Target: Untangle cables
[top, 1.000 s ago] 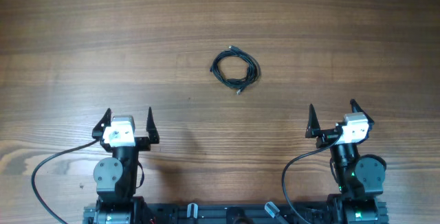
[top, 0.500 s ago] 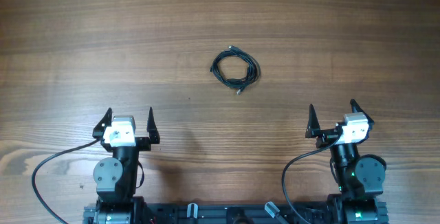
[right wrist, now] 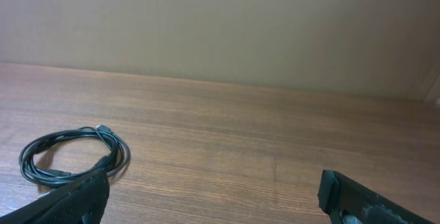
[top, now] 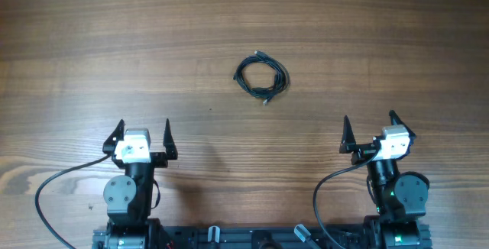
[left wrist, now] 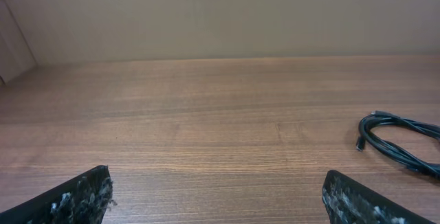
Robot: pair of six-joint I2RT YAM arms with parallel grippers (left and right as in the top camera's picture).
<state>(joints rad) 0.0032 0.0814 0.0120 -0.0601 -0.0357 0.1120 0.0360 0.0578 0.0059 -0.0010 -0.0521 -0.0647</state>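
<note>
The cables (top: 261, 75) lie as one small coiled tangle of thin black wire on the wooden table, a little right of centre and toward the far side. The same coil shows at the right edge of the left wrist view (left wrist: 402, 145) and at the lower left of the right wrist view (right wrist: 72, 157). My left gripper (top: 142, 137) sits near the front left, open and empty, well short of the coil. My right gripper (top: 368, 130) sits near the front right, open and empty too. In each wrist view the two dark fingertips (left wrist: 79, 198) (right wrist: 375, 200) show, spread wide over the wood.
Thicker black cables (top: 57, 184) (top: 325, 195) curve from the grippers toward the table's front edge. A plain wall (right wrist: 220, 25) rises behind the table's far edge. Wood grain surrounds the coil on all sides.
</note>
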